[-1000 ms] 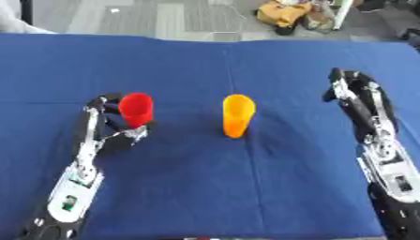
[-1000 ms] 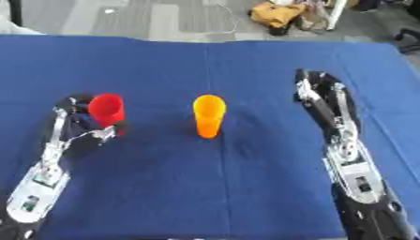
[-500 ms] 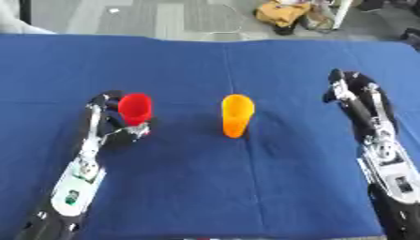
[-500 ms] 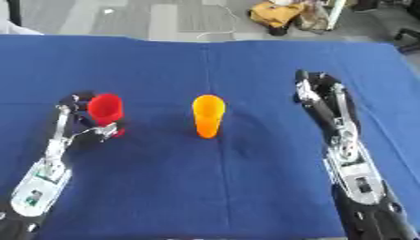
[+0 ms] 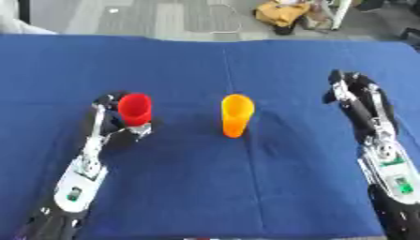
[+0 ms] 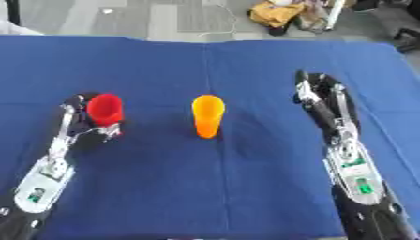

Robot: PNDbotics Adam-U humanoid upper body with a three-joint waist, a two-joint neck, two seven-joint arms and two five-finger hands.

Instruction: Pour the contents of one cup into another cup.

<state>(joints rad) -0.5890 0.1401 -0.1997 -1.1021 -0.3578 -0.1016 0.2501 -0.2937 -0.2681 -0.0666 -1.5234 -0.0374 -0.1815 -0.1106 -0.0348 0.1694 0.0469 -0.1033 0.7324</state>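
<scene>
Left eye view: our left hand (image 5: 115, 129) has fingers curled round the red cup (image 5: 134, 109), orange cup (image 5: 236, 115) apart at mid-cloth, right hand (image 5: 354, 93) curled and idle; we should lift level, then tip slowly over orange.

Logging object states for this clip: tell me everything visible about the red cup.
The red cup is a small, plain, tapered tumbler that looks like plastic, upright on the blue table cloth at the left of the scene. Its open mouth faces up; no contents can be made out. The left hand is curled round its lower part. The orange cup stands apart to its right, untouched.
</scene>
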